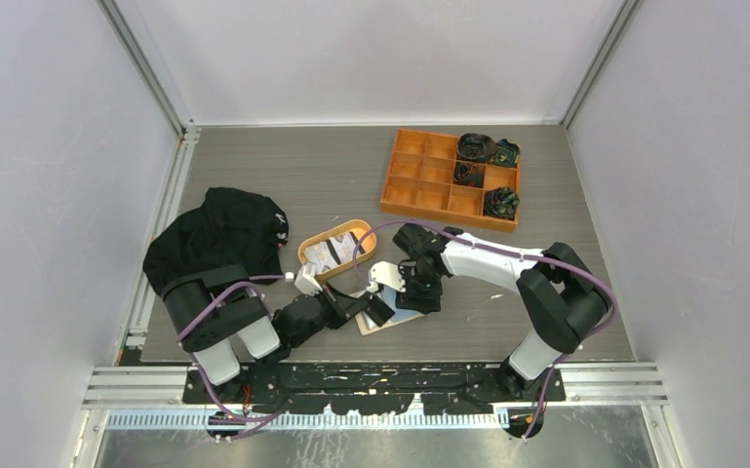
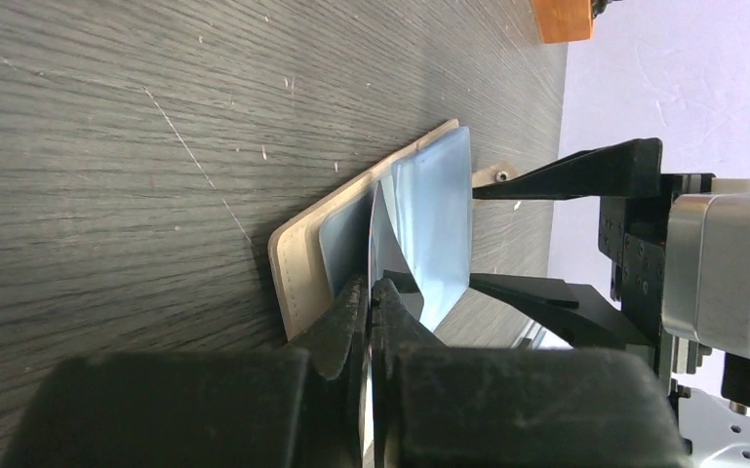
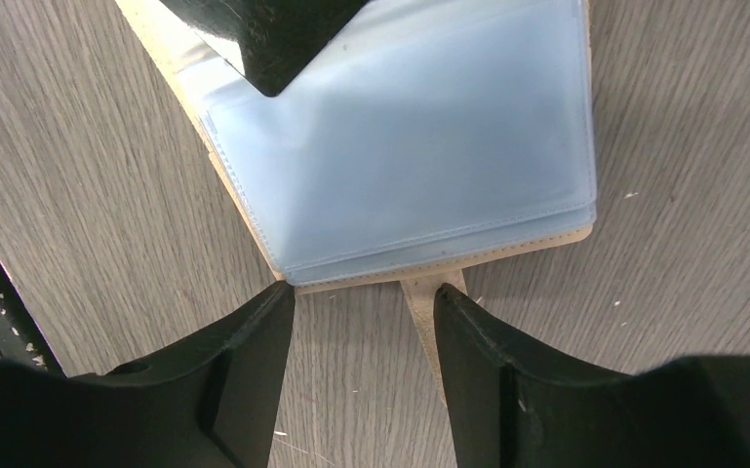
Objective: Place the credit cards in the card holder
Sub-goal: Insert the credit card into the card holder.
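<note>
Two arms, top view: both reach to the front middle of the table (image 1: 302,185), where the left gripper (image 1: 364,302) and right gripper (image 1: 415,300) meet over the holder (image 1: 402,320).
Holder, top view: it lies open and flat, just in front of the tray (image 1: 335,228), and is mostly covered by the grippers.
Cards, top view: the other cards (image 1: 329,253) lie in the tray, light ones with black stripes showing, apart from the holder.
Box, top view: the orange box (image 1: 419,185) sits far right, with dark bundles (image 1: 488,151) in its right compartments.
Cloth, top view: a black cloth (image 1: 219,239) is heaped at the left, beside the left arm.
Left jaws, left wrist view: the left gripper (image 2: 371,292) is pressed together, pinching a thin dark card over the holder.
Holder, left wrist view: the beige cover (image 2: 297,263) lies flat on the table, with bluish sleeves (image 2: 439,205) above it.
Right fingers, left wrist view: two black fingers (image 2: 585,171) stand apart at the holder's far edge.
Right jaws, right wrist view: the right gripper (image 3: 363,297) is spread and grips nothing. Its tips sit just off the holder's (image 3: 419,146) edge, and the tab (image 3: 429,312) lies between them.
Left gripper, right wrist view: the corner of the black card it holds is on the sleeves at the top of the view.
</note>
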Robot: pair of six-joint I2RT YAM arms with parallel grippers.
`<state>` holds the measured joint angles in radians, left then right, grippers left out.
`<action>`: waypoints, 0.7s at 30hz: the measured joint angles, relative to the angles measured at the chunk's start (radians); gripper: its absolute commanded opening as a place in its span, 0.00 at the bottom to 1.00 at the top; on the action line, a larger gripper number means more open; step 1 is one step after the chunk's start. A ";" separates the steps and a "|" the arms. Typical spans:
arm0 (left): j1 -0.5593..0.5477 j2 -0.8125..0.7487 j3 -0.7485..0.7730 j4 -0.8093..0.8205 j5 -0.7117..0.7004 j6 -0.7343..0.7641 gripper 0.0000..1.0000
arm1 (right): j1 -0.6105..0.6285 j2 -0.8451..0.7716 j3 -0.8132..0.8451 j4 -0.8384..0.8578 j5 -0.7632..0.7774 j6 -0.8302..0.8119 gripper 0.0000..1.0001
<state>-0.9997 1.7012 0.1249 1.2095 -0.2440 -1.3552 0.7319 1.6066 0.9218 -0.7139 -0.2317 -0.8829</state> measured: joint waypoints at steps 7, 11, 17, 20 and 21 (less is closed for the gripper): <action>0.000 0.097 0.017 0.099 0.004 -0.021 0.00 | 0.002 0.005 0.004 -0.005 0.004 0.000 0.60; 0.000 0.160 0.025 0.174 0.009 -0.028 0.00 | 0.006 0.006 0.004 -0.005 0.007 0.001 0.60; 0.000 0.179 0.031 0.206 0.013 -0.025 0.00 | 0.007 0.008 0.006 -0.006 0.012 0.001 0.60; 0.000 0.131 0.022 0.175 0.008 -0.022 0.00 | 0.008 0.010 0.008 -0.008 0.012 0.003 0.60; 0.000 0.113 0.022 0.156 0.008 -0.020 0.00 | 0.009 0.010 0.009 -0.009 0.013 0.003 0.60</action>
<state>-0.9997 1.8141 0.1467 1.3659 -0.2356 -1.3754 0.7406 1.6169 0.9310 -0.7227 -0.2188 -0.8795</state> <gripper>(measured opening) 0.009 0.600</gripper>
